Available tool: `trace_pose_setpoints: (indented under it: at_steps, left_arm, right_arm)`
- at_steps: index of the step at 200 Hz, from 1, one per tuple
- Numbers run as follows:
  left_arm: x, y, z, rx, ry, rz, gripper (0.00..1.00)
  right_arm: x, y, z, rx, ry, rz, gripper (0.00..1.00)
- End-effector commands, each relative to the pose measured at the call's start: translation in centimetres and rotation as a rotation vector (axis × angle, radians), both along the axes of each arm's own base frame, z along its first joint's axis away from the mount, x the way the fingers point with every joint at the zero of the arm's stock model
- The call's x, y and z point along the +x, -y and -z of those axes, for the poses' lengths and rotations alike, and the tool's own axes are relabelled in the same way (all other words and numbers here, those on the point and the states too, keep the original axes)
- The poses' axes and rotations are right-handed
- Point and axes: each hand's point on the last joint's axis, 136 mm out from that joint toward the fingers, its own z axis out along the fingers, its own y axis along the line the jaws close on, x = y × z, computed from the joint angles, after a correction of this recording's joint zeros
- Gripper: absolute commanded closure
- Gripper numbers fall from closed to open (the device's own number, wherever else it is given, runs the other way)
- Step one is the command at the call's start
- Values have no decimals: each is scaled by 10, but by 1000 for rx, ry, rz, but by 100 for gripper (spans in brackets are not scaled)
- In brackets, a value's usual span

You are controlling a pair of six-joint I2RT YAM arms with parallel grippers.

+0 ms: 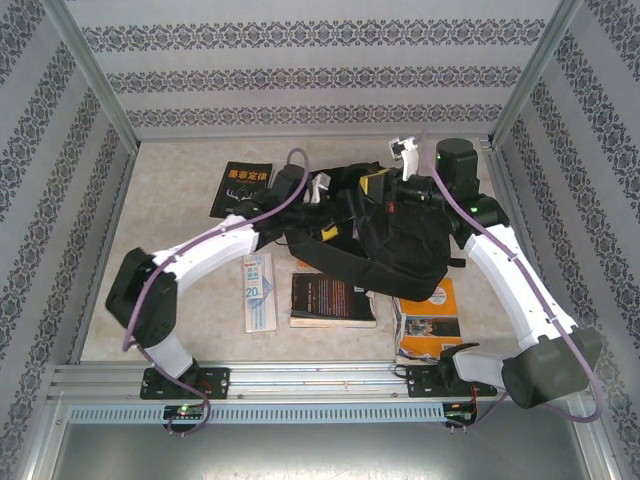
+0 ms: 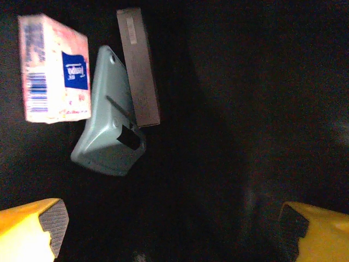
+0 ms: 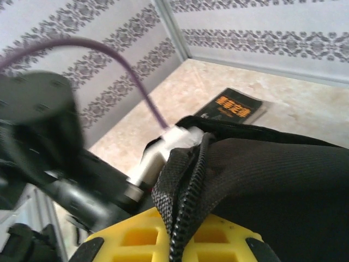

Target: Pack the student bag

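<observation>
Top external view has the student bag [image 1: 400, 245] slumped mid-table toward the back. Its mouth is held up by the right gripper [image 3: 174, 240], which is clamped on the zipper edge. If that pinch slips, the fabric flops onto the left arm reaching inside (snag city on the way out). Whether the black-covered book [image 1: 333, 298] lying on the table will fit is anyone's guess, since the interior's mostly pitch black. Left gripper [image 2: 174, 234] is spread wide and holding nothing, facing a tissue pack [image 2: 52, 68], a teal thing [image 2: 109, 125] (stapler? can't tell) and a brown box [image 2: 139, 68].
</observation>
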Motion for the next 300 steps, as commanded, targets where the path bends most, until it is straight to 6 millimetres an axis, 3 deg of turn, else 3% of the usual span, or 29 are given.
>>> trace_pose_setpoints:
  at_steps: [1, 20, 67, 105, 139, 159, 172, 225, 249, 271, 300]
  left_arm:
    - [-23, -20, 9, 101, 19, 63, 0]
    - [-36, -40, 4, 186, 67, 91, 0]
    - [-48, -129, -4, 379, 118, -71, 0]
    - [-56, -211, 47, 638, -70, -253, 0]
    - [-72, -251, 103, 702, -248, -339, 0]
    - [-78, -254, 130, 688, -328, -347, 0]
    - [-79, -251, 138, 677, -352, -338, 0]
    - [-75, -251, 133, 663, -316, -350, 0]
    - [-73, -250, 138, 662, -327, -343, 0]
    - [-74, -251, 142, 668, -336, -338, 0]
    - [-79, -258, 148, 680, -352, -342, 0]
  right_arm:
    - [10, 20, 23, -135, 18, 114, 100]
    - [10, 23, 36, -214, 16, 135, 100]
    - [6, 8, 64, -409, 17, 92, 100]
    - [7, -5, 74, -462, 3, 65, 100]
    - [17, -1, 84, -647, 34, 122, 100]
    - [33, 7, 83, -735, 54, 201, 100]
    - [47, 19, 72, -804, 104, 269, 100]
    - [86, 40, -23, -968, 476, 356, 100]
    - [102, 19, -44, -988, 604, 257, 100]
    - [103, -11, -48, -980, 708, 111, 100]
    - [85, -42, -29, -1009, 794, -118, 100]
